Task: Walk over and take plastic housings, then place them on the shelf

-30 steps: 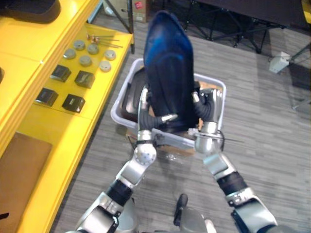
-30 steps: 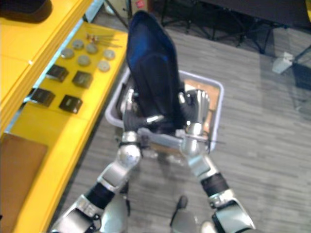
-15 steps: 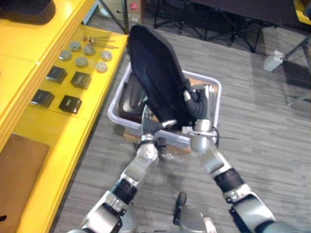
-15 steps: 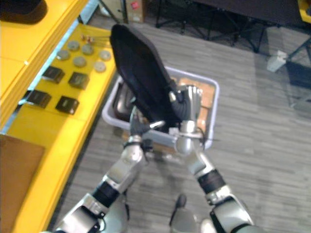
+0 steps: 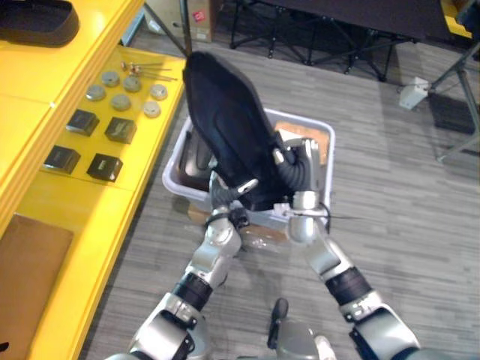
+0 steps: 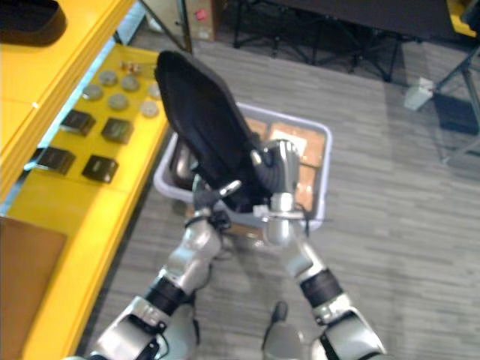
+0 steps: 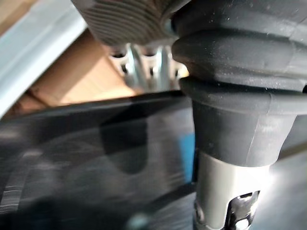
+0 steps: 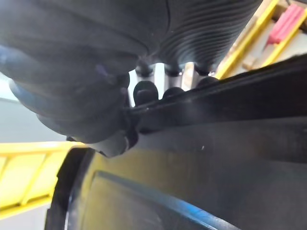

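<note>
Okay, left eye view: plastic housing (image 5: 225, 120) was held up over the grey bin (image 5: 174, 180), long axis tilted toward the yellow shelf (image 5: 82, 195) on the robot's left. The left hand (image 5: 241, 185), nearer the shelf, rested open against its bottom edge. Right eye view: right hand (image 6: 277, 169) clamped the lower right edge. Left wrist view: fingers (image 7: 144, 64) sat behind the panel. Right wrist view: fingertips (image 8: 144, 90) hooked over its rim.

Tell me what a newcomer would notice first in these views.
The large black housing stands out first: the right hand grips its lower end, the left hand open beside it, holding it tilted above the grey bin on the floor. Next comes the bright yellow shelf on the robot's left, carrying small black boxes and grey discs.
</note>
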Available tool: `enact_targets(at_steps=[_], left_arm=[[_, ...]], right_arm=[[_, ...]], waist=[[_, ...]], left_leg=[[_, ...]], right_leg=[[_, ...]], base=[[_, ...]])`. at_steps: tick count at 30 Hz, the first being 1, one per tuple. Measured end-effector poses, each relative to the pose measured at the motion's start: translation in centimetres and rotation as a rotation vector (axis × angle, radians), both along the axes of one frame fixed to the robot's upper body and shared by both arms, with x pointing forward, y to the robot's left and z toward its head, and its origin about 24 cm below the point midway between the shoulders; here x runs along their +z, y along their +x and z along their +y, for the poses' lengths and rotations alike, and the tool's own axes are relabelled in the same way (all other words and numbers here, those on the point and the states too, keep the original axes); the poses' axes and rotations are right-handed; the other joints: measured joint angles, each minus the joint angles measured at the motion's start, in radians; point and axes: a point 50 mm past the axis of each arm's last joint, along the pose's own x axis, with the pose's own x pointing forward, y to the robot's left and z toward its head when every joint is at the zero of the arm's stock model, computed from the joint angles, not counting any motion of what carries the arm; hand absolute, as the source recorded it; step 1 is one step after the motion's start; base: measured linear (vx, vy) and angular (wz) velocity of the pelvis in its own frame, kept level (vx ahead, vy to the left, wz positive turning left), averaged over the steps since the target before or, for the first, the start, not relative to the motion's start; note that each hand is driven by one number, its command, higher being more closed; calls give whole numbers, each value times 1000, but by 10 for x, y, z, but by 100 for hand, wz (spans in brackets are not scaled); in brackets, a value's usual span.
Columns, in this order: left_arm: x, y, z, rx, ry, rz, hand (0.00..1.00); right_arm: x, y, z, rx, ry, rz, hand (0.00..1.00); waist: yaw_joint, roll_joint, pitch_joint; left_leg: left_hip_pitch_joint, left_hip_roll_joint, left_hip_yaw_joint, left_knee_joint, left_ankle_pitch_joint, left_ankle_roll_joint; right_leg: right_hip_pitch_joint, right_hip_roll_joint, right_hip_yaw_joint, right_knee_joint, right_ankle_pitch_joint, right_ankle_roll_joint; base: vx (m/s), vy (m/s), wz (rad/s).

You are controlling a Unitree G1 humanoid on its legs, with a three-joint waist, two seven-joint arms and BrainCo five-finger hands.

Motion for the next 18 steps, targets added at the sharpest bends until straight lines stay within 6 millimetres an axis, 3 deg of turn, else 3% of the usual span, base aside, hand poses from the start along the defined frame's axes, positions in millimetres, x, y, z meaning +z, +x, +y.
enact_targets(at_steps=[3,4,10,18], left_arm=[[0,1,-1,-44,-160,-15,0],[0,2,-2,-54,-183,-19,100],[3,3,-5,-144,-349,-54,100],[5,3,-4,-171,-354,-105,100]], right_arm=[[-5,-2,-1,-3,2,15,100],[-5,-2,-1,-3,2,17,100],[-4,-2,-5,-10,13,7,100],[-2,-9,-4,20,26,-24,100]], waist=[[-2,0,0],[-3,0,0],[-11,0,0],[-13,1,-1]], left_leg=[[1,0,0,0,0,0],[1,0,0,0,0,0],[4,0,2,0,0,0],[5,-1,4,-2,0,0]], right_leg=[[0,0,0,0,0,0],[1,0,0,0,0,0],[2,0,1,0,0,0],[2,-1,2,-1,0,0]], base=[[0,0,0],[0,0,0],[0,0,0],[-8,-1,0]])
